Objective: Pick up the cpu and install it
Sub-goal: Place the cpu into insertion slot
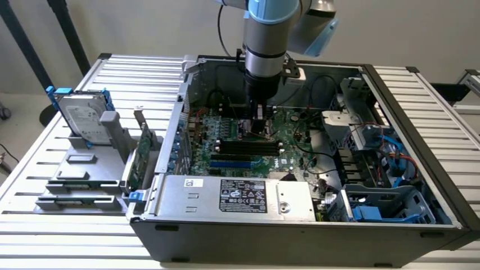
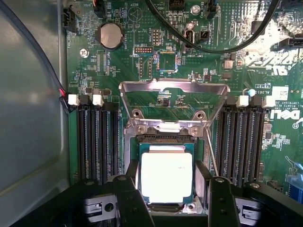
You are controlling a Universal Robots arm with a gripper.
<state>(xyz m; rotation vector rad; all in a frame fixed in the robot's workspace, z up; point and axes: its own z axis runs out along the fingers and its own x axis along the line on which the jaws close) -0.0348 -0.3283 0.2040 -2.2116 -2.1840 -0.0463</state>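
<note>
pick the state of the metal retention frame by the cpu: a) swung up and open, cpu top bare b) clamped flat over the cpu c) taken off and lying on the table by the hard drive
a: in the wrist view the retention frame stands swung back, clear of the cpu, whose silver top is uncovered.

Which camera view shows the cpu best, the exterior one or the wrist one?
The wrist view. There the cpu shows from straight above, its whole silver top in plain sight, beside the open metal frame. In the exterior view the gripper stands over that spot on the motherboard, and the cpu itself cannot be made out.
</note>
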